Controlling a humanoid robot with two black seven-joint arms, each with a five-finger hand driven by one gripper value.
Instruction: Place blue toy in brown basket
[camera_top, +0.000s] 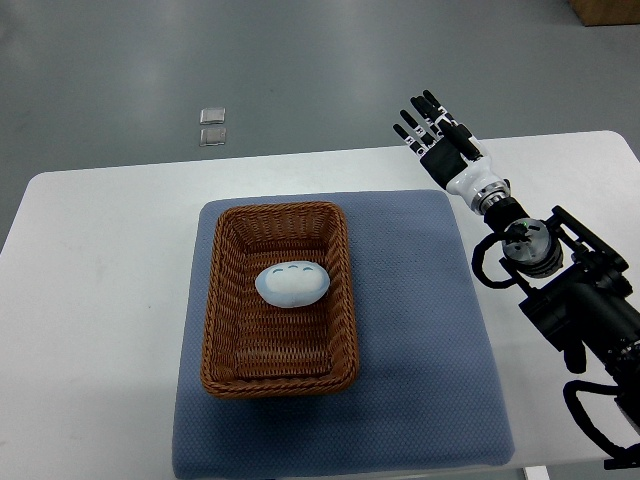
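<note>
Well, the blue toy (292, 283) lies inside the brown basket (279, 378), well apart from the right hand (437, 133), which hangs up over the far right of the white table (90, 300). Its long axis runs roughly across the basket, left to right, slightly tilted. That hand holds nothing, fingers straight and spread, pointing away from the robot, its arm stretched diagonally over the white table.

Toy (292, 283) in basket (222, 330) on mat (420, 340), hand (437, 137) right.
</note>
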